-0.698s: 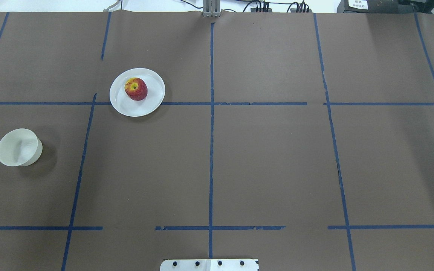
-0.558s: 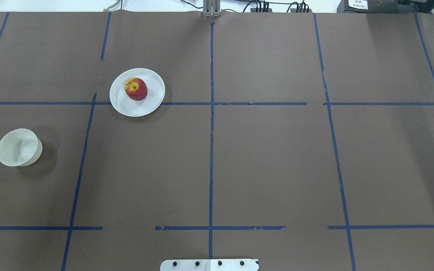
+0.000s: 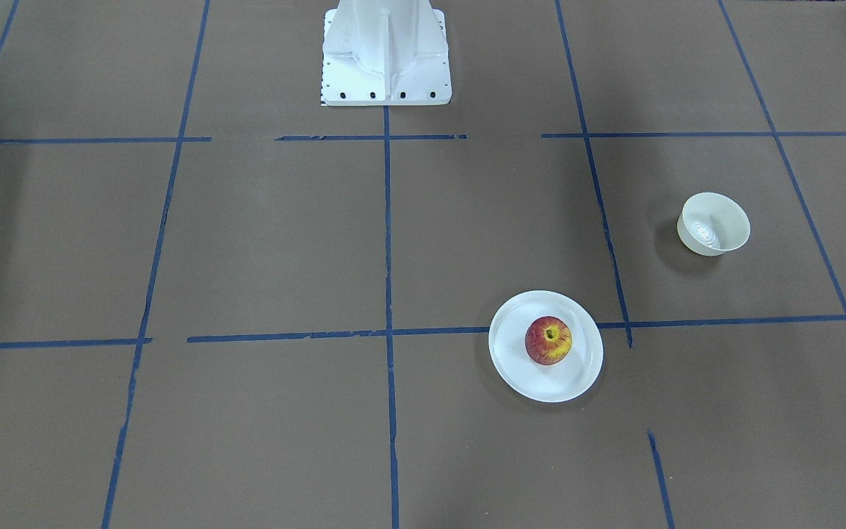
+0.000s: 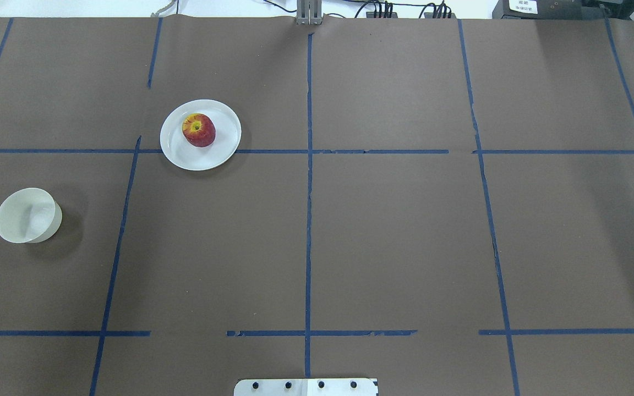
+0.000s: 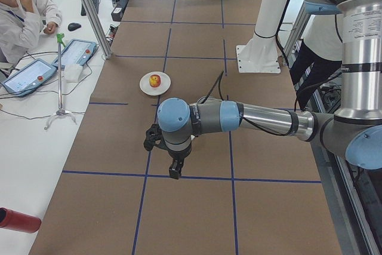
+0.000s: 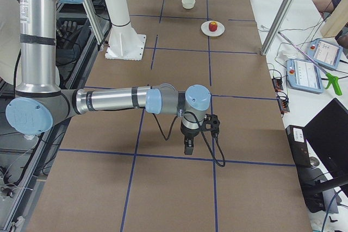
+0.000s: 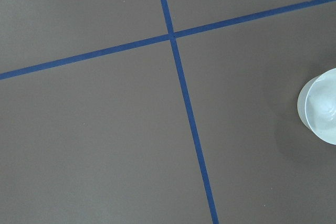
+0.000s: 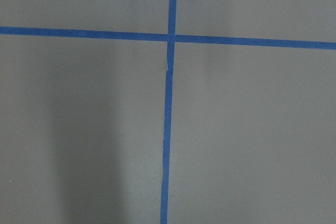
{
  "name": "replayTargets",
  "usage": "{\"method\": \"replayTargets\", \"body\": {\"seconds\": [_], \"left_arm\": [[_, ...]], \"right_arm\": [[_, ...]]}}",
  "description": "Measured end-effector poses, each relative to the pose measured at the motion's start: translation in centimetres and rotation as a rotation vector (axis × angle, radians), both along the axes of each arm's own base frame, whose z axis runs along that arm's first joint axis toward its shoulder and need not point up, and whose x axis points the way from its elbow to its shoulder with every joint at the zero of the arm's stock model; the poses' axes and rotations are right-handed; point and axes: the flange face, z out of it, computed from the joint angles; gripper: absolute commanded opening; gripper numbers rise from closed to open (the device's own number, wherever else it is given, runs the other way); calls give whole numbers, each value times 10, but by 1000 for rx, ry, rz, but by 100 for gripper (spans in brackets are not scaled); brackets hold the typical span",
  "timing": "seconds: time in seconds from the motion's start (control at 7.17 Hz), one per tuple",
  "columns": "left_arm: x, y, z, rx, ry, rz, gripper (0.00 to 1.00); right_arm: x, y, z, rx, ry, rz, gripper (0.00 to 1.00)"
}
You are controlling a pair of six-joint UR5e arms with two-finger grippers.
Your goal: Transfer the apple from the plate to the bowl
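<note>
1. In the left side view, the left gripper [image 5: 173, 171] hangs pointing down over the brown table [image 4: 405, 236]. I honestly can't tell from that angle if its fingers are apart or together. It's touching none of the task stuff.
2. Same deal for the right gripper [image 6: 188, 148] in the right side view. It points down above a blue tape line [image 6: 163, 156], and I can't tell its spread either.
3. The bowl [image 4: 25, 215] stands upright, and it pokes in at 3 o'clock in the left wrist view.
4. The plate [image 4: 185, 157] is further out, with the bowl at 8 o'clock from it in the overhead view and well apart.
5. The apple [image 4: 198, 130] sits on the plate, dimple up. It's at roughly 12 o'clock from each gripper in that gripper's side view, well apart from both.
</note>
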Motion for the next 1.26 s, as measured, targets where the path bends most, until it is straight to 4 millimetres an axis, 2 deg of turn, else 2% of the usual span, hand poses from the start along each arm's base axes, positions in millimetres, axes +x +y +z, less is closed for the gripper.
{"method": "replayTargets", "body": {"seconds": [0.14,0.28,0.42,0.84,1.26], "left_arm": [[2,-3,-11,-16,9,-36,100],[14,-14,-39,-44,21,-110,100],[45,-28,-82,-53,39,-171,100],[172,-73,-195,-124,118,-226,100],[356,-138,-276,-346,129,-234,100]], "right_arm": [[0,0,0,0,0,0,100],[0,0,0,1,0,0,100],[0,0,0,1,0,0,100],[0,0,0,1,0,0,100],[0,0,0,0,0,0,100]]}}
